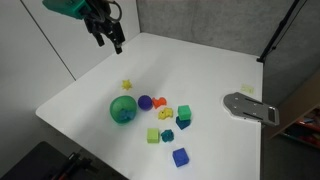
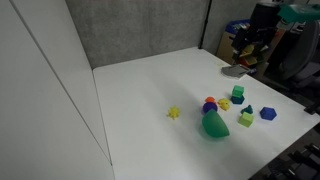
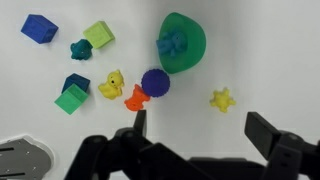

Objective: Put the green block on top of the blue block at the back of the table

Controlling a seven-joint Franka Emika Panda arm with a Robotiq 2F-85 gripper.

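The gripper (image 3: pixel 195 128) is held high above the white table (image 1: pixel 200 60), well apart from everything on it. In an exterior view it (image 1: pixel 109 44) is seen up and away from the green bowl (image 1: pixel 123 108). Its jaws are spread wide and nothing is gripped. In the wrist view only bare table is seen between the two dark fingers (image 3: pixel 135 122).

The green block (image 3: pixel 70 99) is set on top of the blue block, well apart from the bowl (image 3: pixel 182 42). In an exterior view the same pair is seen, green block (image 1: pixel 187 112) on top of blue block (image 1: pixel 184 122). One is stacked on the other.

Between this pair and the bowl, a yellow duck (image 3: pixel 112 85), an orange toy (image 3: pixel 137 97) and a purple ball (image 3: pixel 154 82) are found, the ball just beside the bowl's rim. A turquoise piece (image 3: pixel 174 42) is seen inside the bowl. A yellow star (image 3: pixel 222 99) is placed near the bowl, apart from the other toys.

On the same side of the bowl as the pair, a light green block (image 3: pixel 98 36), a teal toy (image 3: pixel 81 48) and a royal-blue cube (image 3: pixel 40 28) are scattered, the cube farthest out. A grey metal piece (image 1: pixel 250 107) is laid well beyond the green block, farthest from the bowl.
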